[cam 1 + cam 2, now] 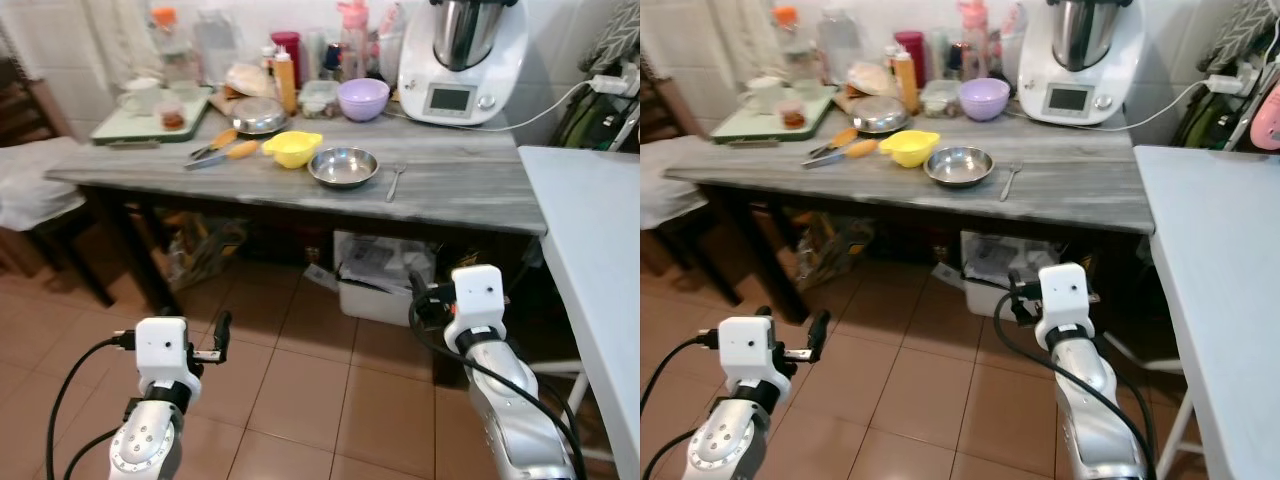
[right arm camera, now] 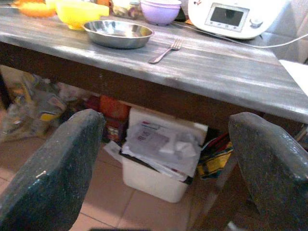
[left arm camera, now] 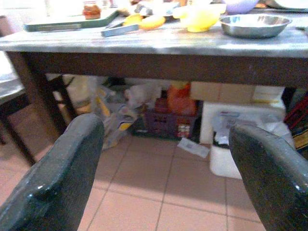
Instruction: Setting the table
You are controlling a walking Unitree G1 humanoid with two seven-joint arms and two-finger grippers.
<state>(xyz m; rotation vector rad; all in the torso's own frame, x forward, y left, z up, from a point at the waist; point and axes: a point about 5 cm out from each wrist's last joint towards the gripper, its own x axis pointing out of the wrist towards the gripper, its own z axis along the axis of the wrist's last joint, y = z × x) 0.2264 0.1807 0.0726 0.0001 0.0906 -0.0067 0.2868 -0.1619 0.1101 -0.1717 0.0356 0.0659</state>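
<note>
- The surface (image 1: 470, 185), a grey wood-grain top, runs across the upper half of the frame; my two arms hang low in front of it, well short of anything on it.
- My left tool (image 3: 159, 159) is spread wide and empty, down in the lower left over the floor tiles; my right tool (image 2: 163, 159) is likewise wide and empty, lower right of centre.
- The steel bowl (image 1: 343, 166) sits just above centre. I judge it light, stiff and slick; I would pinch the thin rim, since the rounded wall would slip.
- The yellow bowl (image 1: 292, 148) is just left of it, almost touching: plastic by the look, light, with a lip to take hold of.
- The fork (image 1: 396, 180) lies flat just right of the steel bowl. Thin, hard and low, I would take it across the handle's middle.
</note>
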